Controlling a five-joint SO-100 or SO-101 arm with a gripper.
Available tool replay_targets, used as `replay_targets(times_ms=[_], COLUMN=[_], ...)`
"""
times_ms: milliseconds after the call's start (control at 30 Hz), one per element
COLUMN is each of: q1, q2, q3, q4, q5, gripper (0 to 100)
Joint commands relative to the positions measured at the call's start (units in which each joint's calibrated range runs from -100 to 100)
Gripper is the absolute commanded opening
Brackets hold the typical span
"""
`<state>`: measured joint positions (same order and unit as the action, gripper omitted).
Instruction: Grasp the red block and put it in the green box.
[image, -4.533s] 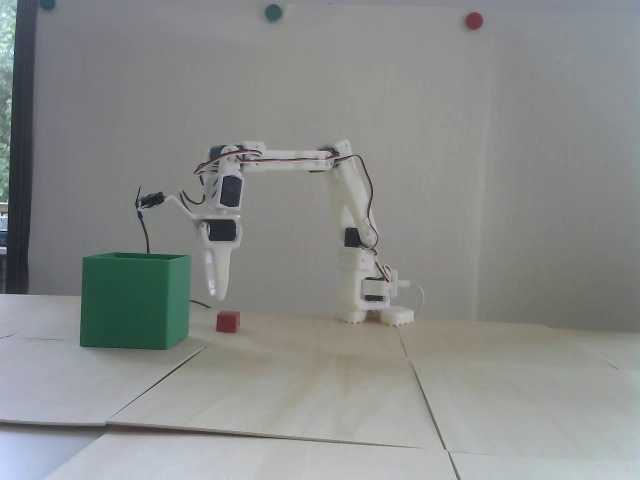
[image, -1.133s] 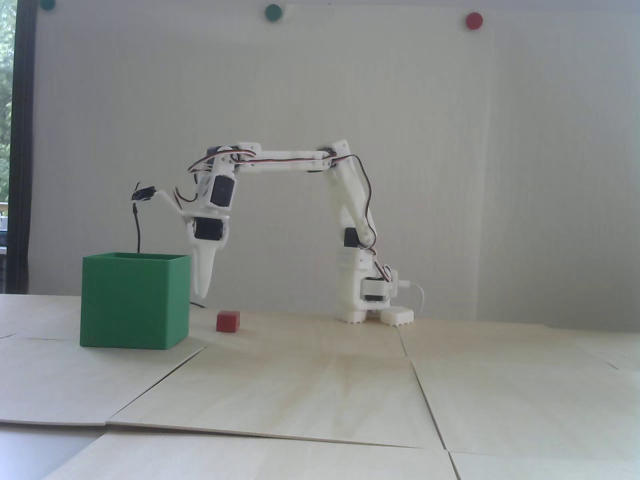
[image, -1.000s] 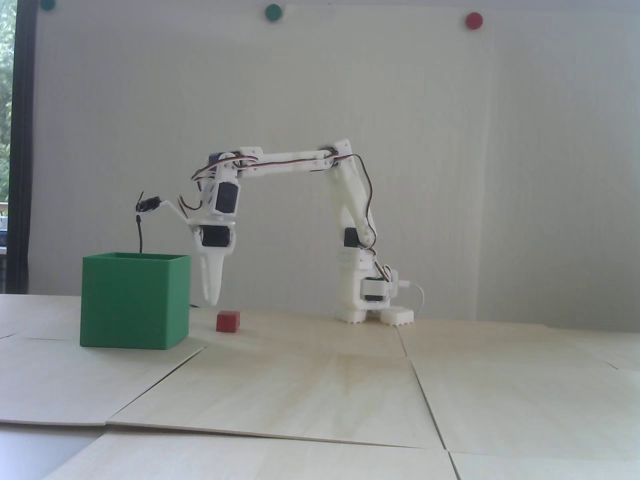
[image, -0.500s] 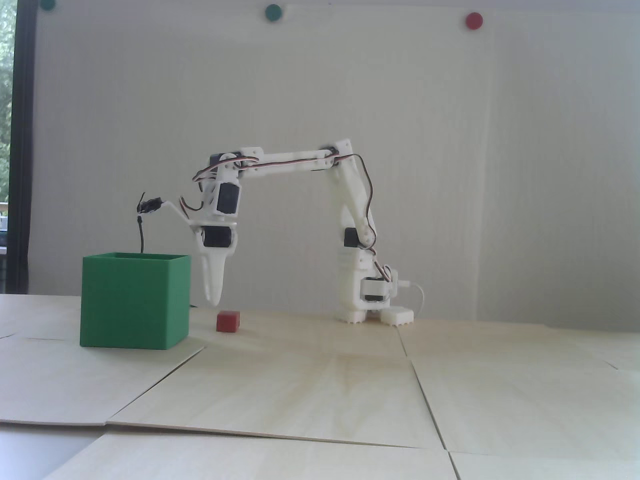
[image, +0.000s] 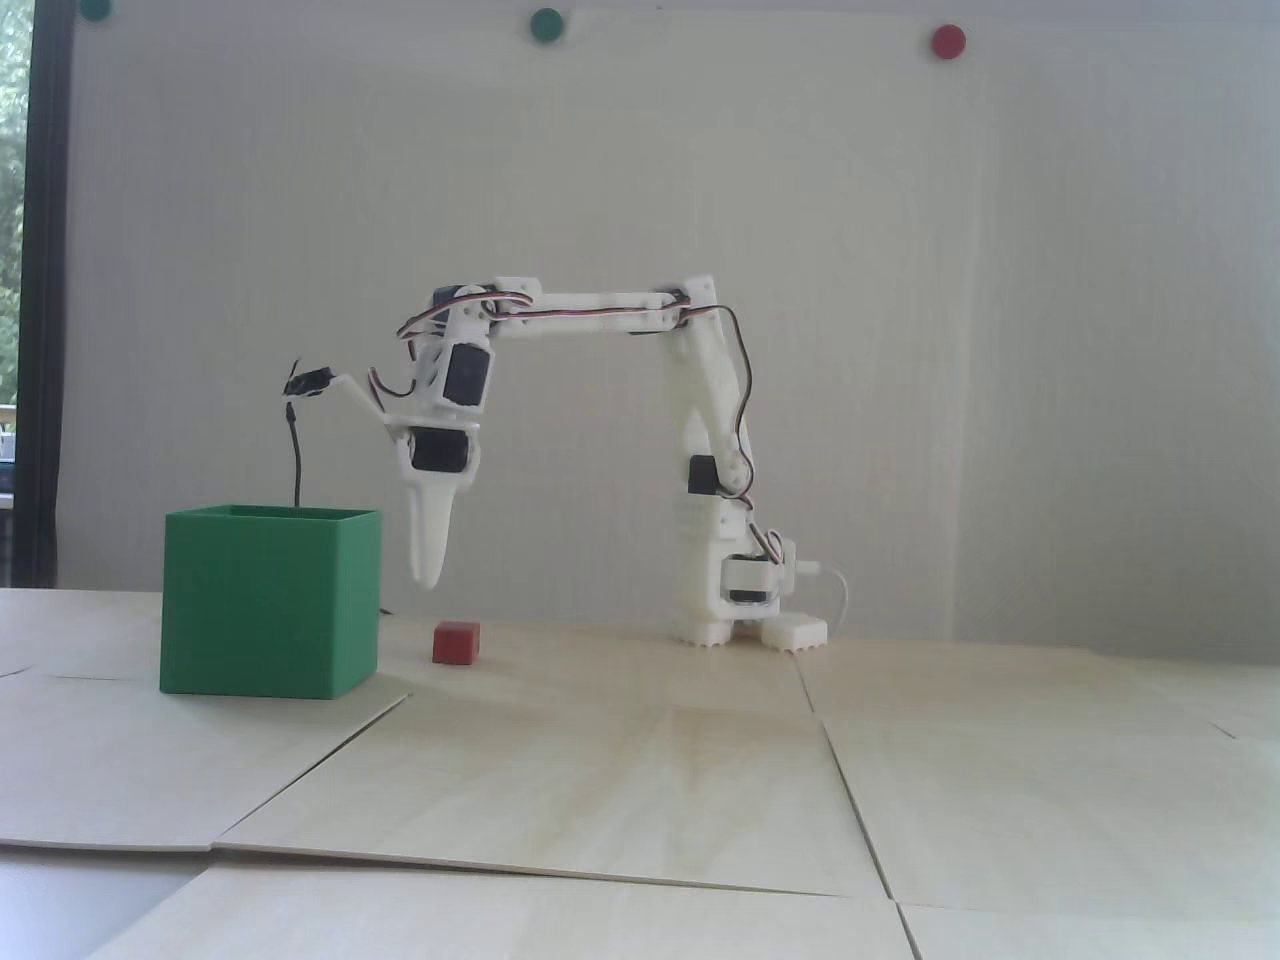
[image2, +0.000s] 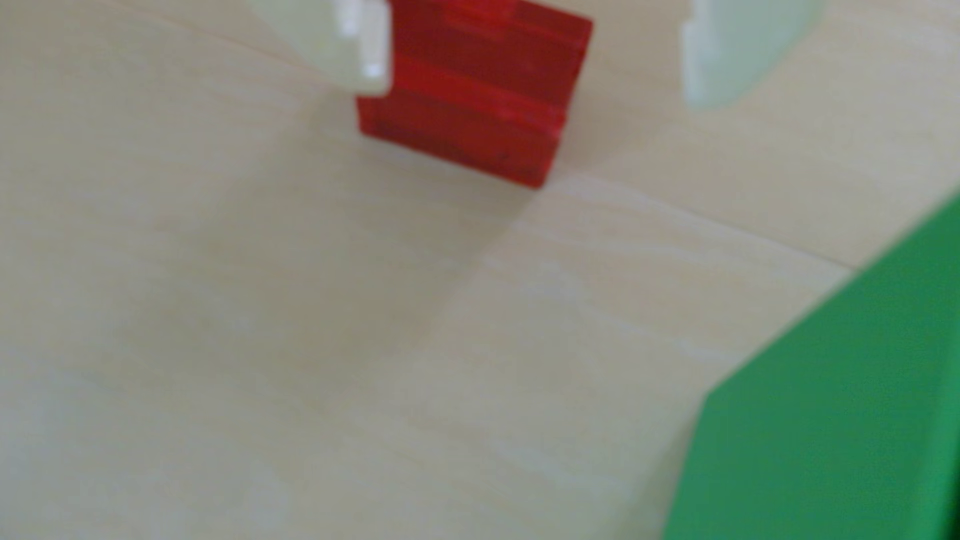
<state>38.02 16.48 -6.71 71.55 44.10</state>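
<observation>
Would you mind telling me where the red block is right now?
In the fixed view, the red block sits on the table, right of the green box, below the open fingers.

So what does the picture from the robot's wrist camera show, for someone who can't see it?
A red block sits on a pale wooden table between the open white hand. A green box fills the lower right corner.

The counter (image: 700, 780) was pale, matt wood-grain panels. The red block (image2: 467, 98), green box (image: 270, 610) and white claw (image2: 535, 78) looked like matt plastic.
</observation>
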Motion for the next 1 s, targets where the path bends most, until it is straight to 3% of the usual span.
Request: replay_targets(times_ms=[0, 967], q1=[-0.67, -3.24], q2=[-6.18, -1.04], q3=[-0.47, -1.01], q4=[-1.23, -1.31], q5=[0.20, 0.14], gripper=[20, 20])
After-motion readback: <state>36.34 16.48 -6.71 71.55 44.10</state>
